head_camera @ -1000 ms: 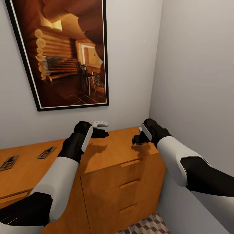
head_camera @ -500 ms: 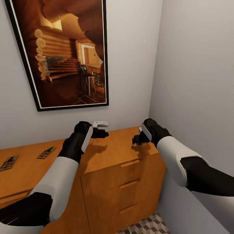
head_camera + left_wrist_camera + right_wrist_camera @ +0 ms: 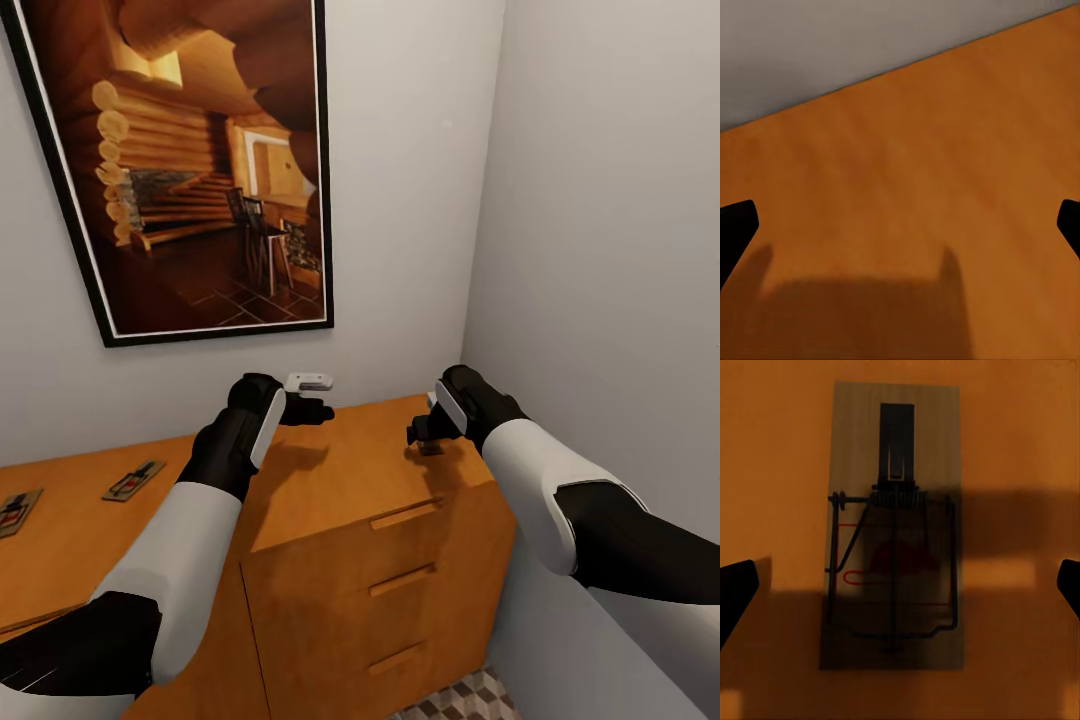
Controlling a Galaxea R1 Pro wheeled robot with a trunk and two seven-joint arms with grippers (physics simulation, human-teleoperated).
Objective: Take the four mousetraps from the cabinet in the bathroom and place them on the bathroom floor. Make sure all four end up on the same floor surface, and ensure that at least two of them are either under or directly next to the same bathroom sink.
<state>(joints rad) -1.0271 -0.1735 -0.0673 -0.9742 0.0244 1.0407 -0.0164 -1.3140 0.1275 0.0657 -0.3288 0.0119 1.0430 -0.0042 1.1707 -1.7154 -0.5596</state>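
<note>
A small flat rectangular light greyish-tan wooden mousetrap (image 3: 894, 529) with thin dark metal wire parts and a red printed mark is lying flat on the orange-brown wooden cabinet top (image 3: 1020, 442). The right gripper's (image 3: 900, 592) two black fingertips (image 3: 735, 592) are showing at opposite edges of the picture, spread wide, touching nothing, their shadow falling across the trap.

View shifted slightly right, closer.

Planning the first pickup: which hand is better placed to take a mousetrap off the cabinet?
Probably the right hand: open, it hangs directly over a mousetrap on the cabinet. The left hand, also open, faces bare wood; the other mousetraps lie farther out.
</note>
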